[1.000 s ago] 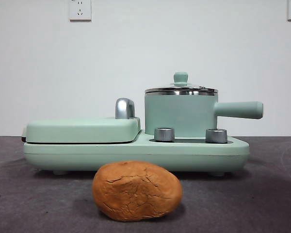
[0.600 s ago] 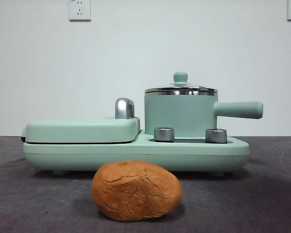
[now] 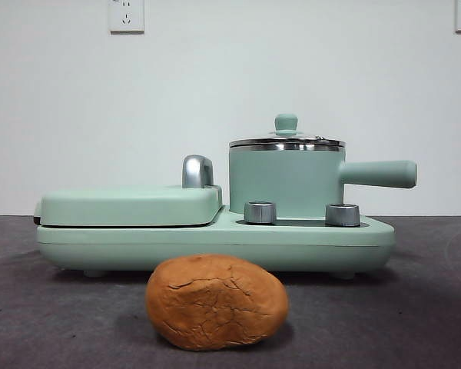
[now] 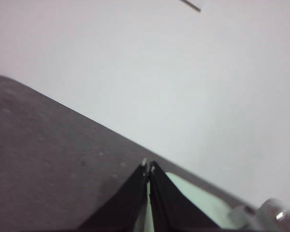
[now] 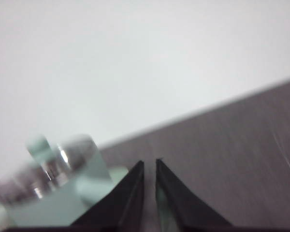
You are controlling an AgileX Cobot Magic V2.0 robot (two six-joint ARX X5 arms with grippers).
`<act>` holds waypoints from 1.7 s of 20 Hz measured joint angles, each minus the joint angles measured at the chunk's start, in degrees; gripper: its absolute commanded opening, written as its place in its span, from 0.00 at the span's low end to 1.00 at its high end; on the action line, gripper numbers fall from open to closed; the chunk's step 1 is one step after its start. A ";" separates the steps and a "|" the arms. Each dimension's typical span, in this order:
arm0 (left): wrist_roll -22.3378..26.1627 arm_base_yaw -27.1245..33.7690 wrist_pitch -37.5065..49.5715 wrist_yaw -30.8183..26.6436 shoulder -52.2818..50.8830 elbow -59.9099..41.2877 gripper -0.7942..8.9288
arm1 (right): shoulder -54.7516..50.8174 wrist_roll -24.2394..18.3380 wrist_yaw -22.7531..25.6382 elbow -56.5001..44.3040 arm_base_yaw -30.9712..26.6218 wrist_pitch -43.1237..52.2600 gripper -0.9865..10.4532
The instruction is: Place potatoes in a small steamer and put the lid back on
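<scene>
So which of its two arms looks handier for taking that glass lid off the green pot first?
Probably the right. The right gripper has the lid and the small steamer close by in its view, while the left gripper sees mostly the table and wall.

From where I stand, nothing has shifted in the front view since the earlier pictures; the right wrist view looks smeared, perhaps from that arm moving.
</scene>
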 measured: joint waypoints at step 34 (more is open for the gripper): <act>23.69 -12.72 -37.33 32.24 30.18 42.71 0.09 | 27.61 -22.12 -23.82 39.12 10.75 -40.61 0.10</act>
